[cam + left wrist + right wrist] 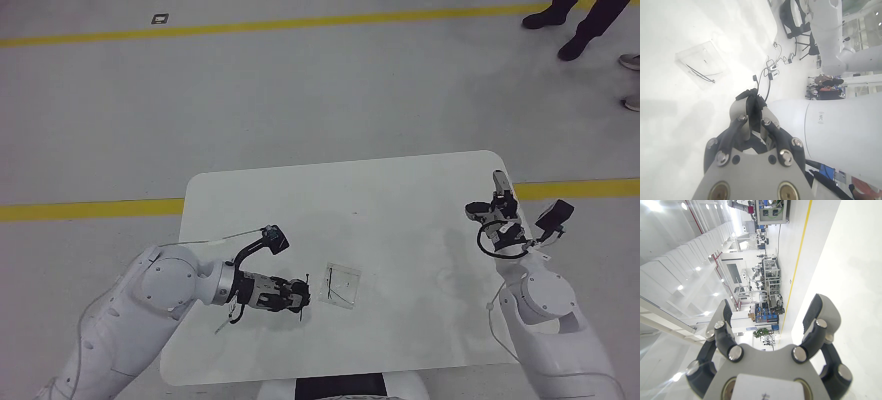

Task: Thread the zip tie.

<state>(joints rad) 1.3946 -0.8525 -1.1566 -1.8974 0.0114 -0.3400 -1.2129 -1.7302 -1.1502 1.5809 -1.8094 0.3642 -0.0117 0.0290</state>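
My left gripper [302, 294] is shut just left of a clear shallow tray [354, 297] near the table's front edge. Its black-padded fingertips [748, 98] pinch a thin black zip tie [755, 81], whose small square head sticks out past them. In the top view the tie [307, 280] shows as a short dark line at the gripper tip. Two more thin black ties [702, 75] lie crossed inside the tray [715, 51]. My right gripper [497, 190] stands open at the table's right edge, pointing away from the tray, with nothing between its fingers [811, 310].
The white table [400, 200] has rounded corners. Beyond its far edge runs a yellow floor line [90, 210]. Cables and small adapters [772, 73] lie on the floor past the table's near edge.
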